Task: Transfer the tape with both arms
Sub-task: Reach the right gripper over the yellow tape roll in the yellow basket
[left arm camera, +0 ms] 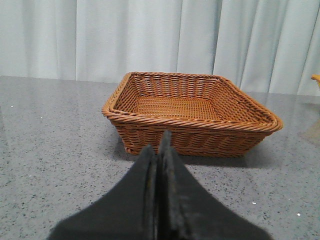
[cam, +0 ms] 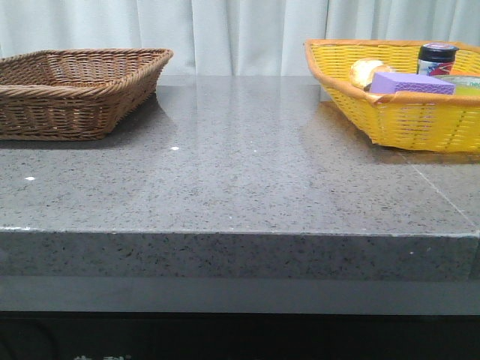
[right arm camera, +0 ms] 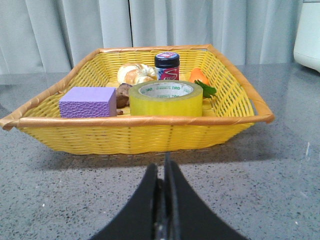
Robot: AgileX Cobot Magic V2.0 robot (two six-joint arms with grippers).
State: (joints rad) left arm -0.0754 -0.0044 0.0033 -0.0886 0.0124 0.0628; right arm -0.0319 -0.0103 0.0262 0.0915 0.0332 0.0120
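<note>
The yellow tape roll (right arm camera: 165, 98) with a white, green-printed core rim lies flat in the yellow basket (right arm camera: 140, 132); in the front view only its rim edge (cam: 463, 79) shows at the far right. My right gripper (right arm camera: 163, 167) is shut and empty, on the near side of the yellow basket, apart from it. My left gripper (left arm camera: 161, 145) is shut and empty, in front of the empty brown wicker basket (left arm camera: 195, 130). Neither arm shows in the front view.
The yellow basket (cam: 405, 120) also holds a purple sponge block (right arm camera: 87, 102), a dark jar (right arm camera: 166, 66), a bread-like piece (right arm camera: 135, 74) and an orange item (right arm camera: 199, 76). The brown basket (cam: 75, 94) stands back left on the grey stone table (cam: 240, 187).
</note>
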